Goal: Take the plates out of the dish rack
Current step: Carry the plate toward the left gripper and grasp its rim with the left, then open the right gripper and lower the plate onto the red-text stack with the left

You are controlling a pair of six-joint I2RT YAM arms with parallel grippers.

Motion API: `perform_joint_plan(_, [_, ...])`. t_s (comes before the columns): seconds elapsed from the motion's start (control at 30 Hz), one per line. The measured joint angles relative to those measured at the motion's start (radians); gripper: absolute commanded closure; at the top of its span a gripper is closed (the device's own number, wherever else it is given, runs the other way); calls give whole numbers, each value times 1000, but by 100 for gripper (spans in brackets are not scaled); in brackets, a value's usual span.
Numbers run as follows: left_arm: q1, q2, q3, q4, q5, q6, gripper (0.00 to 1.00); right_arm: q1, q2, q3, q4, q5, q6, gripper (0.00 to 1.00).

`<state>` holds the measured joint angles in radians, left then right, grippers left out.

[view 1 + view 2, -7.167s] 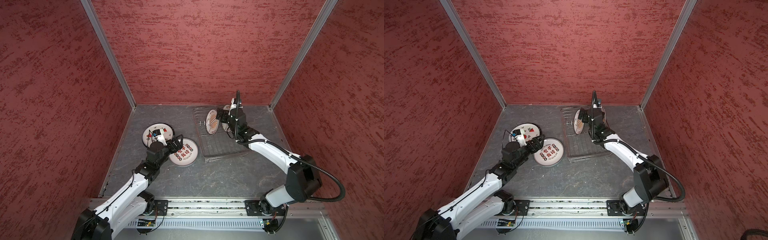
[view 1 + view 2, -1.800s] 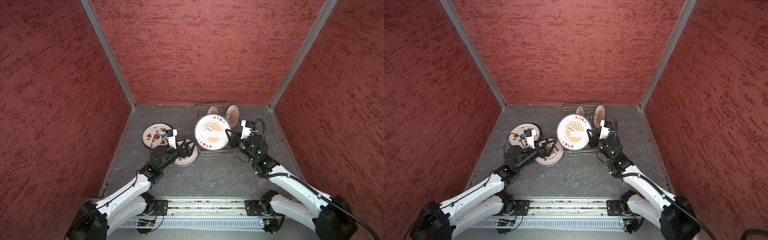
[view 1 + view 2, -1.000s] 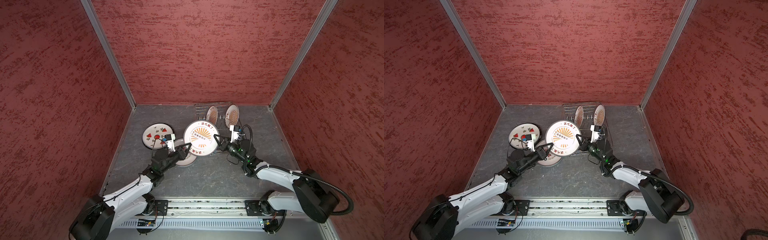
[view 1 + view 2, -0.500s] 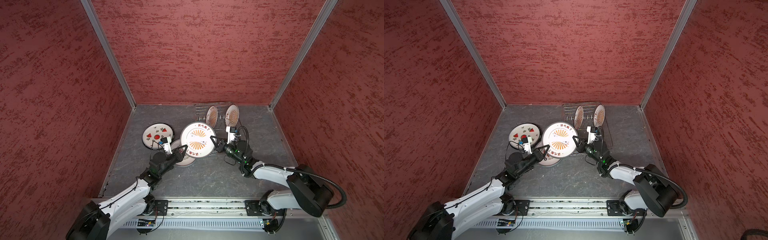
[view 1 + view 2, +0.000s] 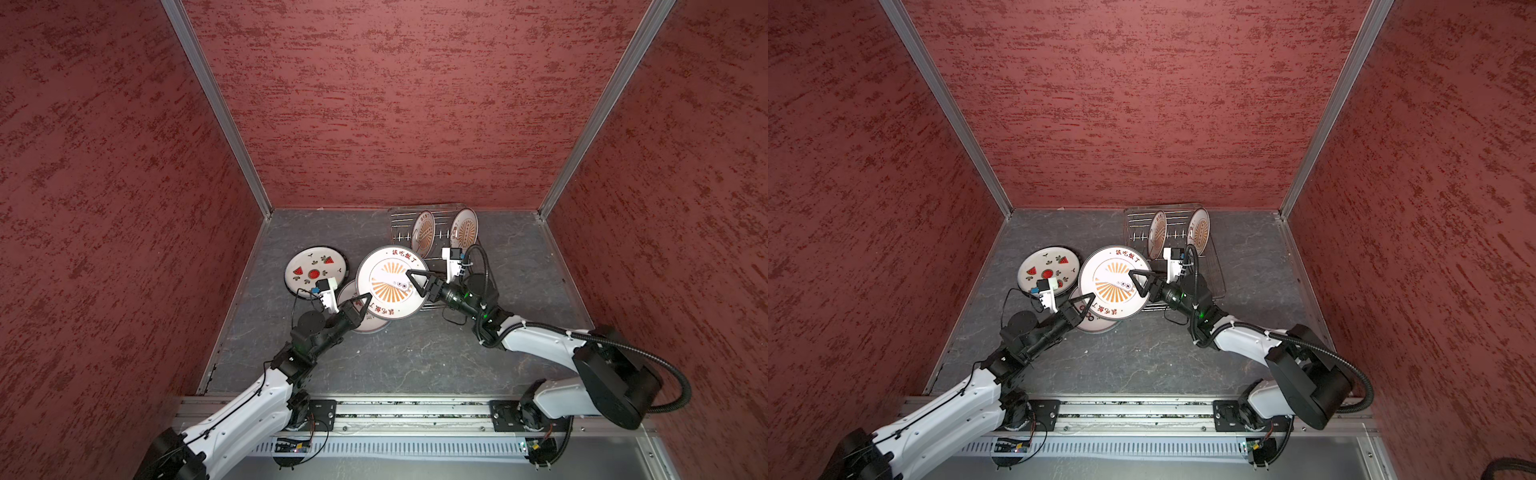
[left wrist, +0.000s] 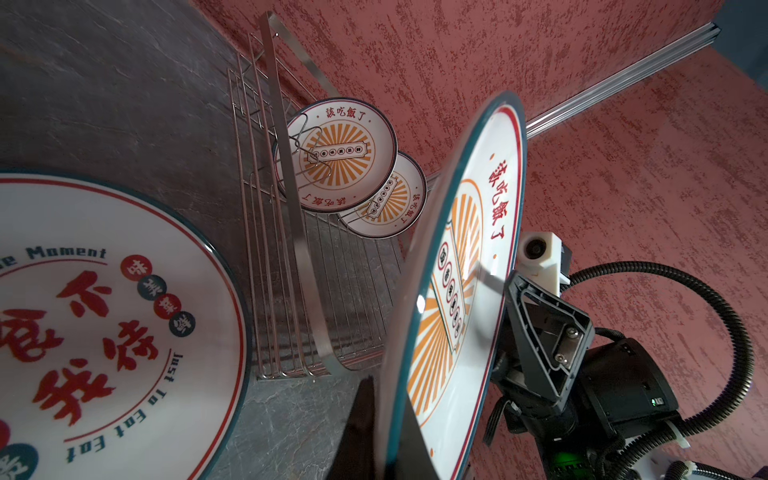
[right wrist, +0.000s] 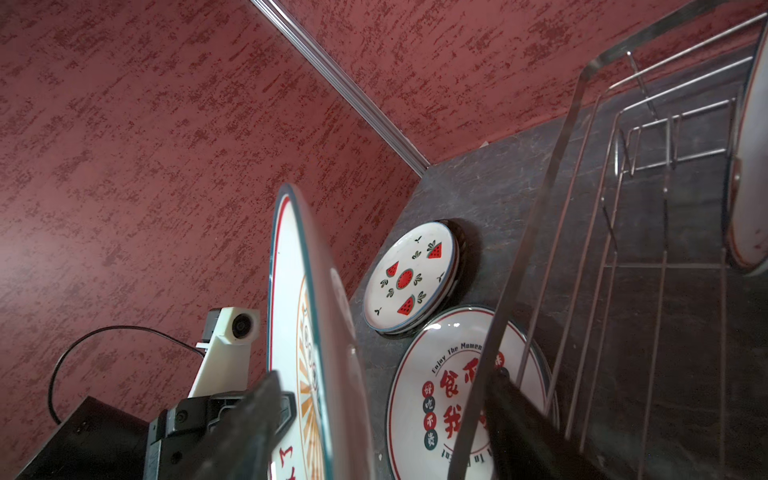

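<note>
Nearest the arms' base rail, the left gripper (image 5: 366,300) is clamped on the near-left rim of the sunburst plate (image 5: 384,286), and the left wrist view shows that rim running between its dark fingers (image 6: 361,415). It was already pinched there half a second ago; nearly two seconds back it stood spread and short of the plate.

The plate hangs above the grey table (image 5: 415,353), most of its printed face showing in both top views. It sits further left than two seconds ago, when it was over the rack's front edge.

The right gripper (image 5: 415,283), at the plate's right rim, was closed on it half a second ago. Its jaws now stand wide apart: in the right wrist view the rim passes between them, with a clear gap to one finger (image 7: 519,436).

Partly under the held plate, the character plate (image 5: 365,326) lies flat on the table, unmoved. Just beyond it, to the left, the watermelon plate (image 5: 313,270) also lies flat, with a darker rim beneath it in the right wrist view.

Farthest back, against the red wall (image 5: 415,124), the dish rack (image 5: 399,220) holds two standing plates (image 5: 424,230) with sunburst prints, side by side, as two seconds ago
</note>
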<state>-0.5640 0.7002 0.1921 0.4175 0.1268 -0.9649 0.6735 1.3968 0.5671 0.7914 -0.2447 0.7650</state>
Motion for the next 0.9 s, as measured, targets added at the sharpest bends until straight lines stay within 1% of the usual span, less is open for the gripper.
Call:
perform_joint_plan(0.2, [47, -56, -2, -87, -3, -22, 100, 0, -15, -5, -56, 25, 8, 1])
perform_joint_plan(0.47, [191, -144, 1, -287, -13, -56, 100, 1, -43, -35, -32, 60, 0, 1])
perform_joint_plan(0.63, [274, -161, 3, -403, -22, -79, 100, 27, -63, -35, -35, 97, -66, 1])
perform_joint_plan(0.77, [294, -143, 6, -455, -27, -95, 100, 40, -71, -35, -37, 100, -111, 1])
perform_joint_plan(0.9, [294, -91, 10, -481, -23, -114, 100, 50, -63, -17, -79, 119, -137, 1])
